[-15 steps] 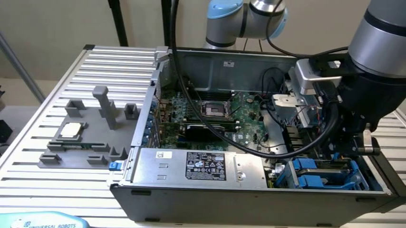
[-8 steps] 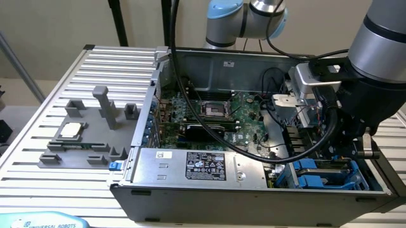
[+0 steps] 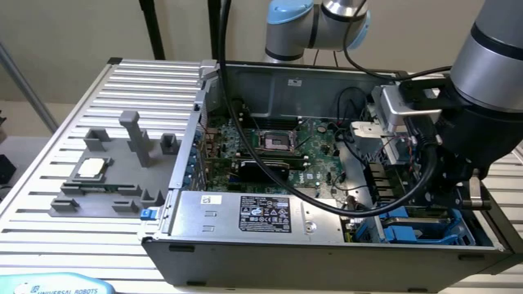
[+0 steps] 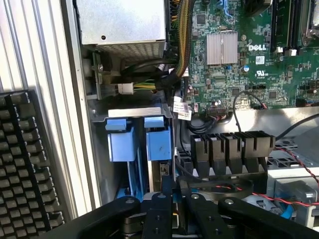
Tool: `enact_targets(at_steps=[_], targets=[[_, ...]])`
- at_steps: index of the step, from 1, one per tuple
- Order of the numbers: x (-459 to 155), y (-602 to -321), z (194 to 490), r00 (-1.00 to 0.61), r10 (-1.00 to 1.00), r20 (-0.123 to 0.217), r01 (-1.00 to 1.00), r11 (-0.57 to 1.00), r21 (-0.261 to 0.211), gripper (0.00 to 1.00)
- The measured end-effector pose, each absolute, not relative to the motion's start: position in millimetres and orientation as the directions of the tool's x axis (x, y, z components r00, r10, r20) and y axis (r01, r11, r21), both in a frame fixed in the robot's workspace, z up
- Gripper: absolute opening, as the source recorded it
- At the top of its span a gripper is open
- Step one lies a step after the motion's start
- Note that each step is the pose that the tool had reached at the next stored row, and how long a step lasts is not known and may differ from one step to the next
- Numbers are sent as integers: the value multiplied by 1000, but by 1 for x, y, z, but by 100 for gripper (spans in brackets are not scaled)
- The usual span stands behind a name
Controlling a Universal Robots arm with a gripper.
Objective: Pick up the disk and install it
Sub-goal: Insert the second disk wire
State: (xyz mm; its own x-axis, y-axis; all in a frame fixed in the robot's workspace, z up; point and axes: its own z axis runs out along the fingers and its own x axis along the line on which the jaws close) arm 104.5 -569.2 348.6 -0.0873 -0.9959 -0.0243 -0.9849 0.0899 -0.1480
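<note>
Black gripper (image 4: pixel 174 211) linkages fill the foreground of the wrist view, the fingers drawn close together over the drive bay of an open desktop computer case (image 3: pixel 327 251), apparently pinching the edge of the disk (image 4: pixel 160 172), though the contact itself sits too low and dark to confirm. Just beyond the gripper, the disk stands on edge in its blue carrier, slotted beside a second blue carrier (image 4: pixel 119 140) in the bay, an orientation that suits sliding it down between the bay's guide walls. Behind the bay lie the green motherboard (image 4: pixel 249 55) with its silver heatsink (image 4: pixel 222 48), and a bundle of yellow and black cables (image 4: pixel 177 45) running from the power supply (image 4: pixel 122 22). In the exterior view the arm reaches down into the case on the side away from the grey fixture tray (image 3: pixel 106 177), which sits outside the case on the slatted table (image 3: pixel 49 233) and holds a small square chip (image 3: pixel 92 166). How deep the disk is seated cannot be judged; the arm's wrist blocks only part of the bay in the exterior view, and the disk's label is not visible
</note>
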Motion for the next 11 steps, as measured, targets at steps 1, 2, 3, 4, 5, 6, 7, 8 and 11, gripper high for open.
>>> enact_targets(at_steps=[1, 2, 3, 4, 5, 6, 7, 8, 11], targets=[[105, -570, 348, -87, -996, -24, -985, 90, -148, 16], [104, -570, 348, -87, -996, -24, -985, 90, -148, 16], [105, -570, 347, -87, -996, -24, -985, 90, -149, 16], [105, -571, 347, -87, -996, -24, -985, 90, -149, 16], [105, -571, 346, -87, -996, -24, -985, 90, -149, 16], [105, -571, 346, -87, -996, -24, -985, 90, -150, 16], [105, -571, 345, -87, -996, -24, -985, 90, -150, 16], [105, -572, 345, -87, -996, -24, -985, 90, -150, 16], [105, -572, 343, -87, -996, -24, -984, 90, -151, 16]])
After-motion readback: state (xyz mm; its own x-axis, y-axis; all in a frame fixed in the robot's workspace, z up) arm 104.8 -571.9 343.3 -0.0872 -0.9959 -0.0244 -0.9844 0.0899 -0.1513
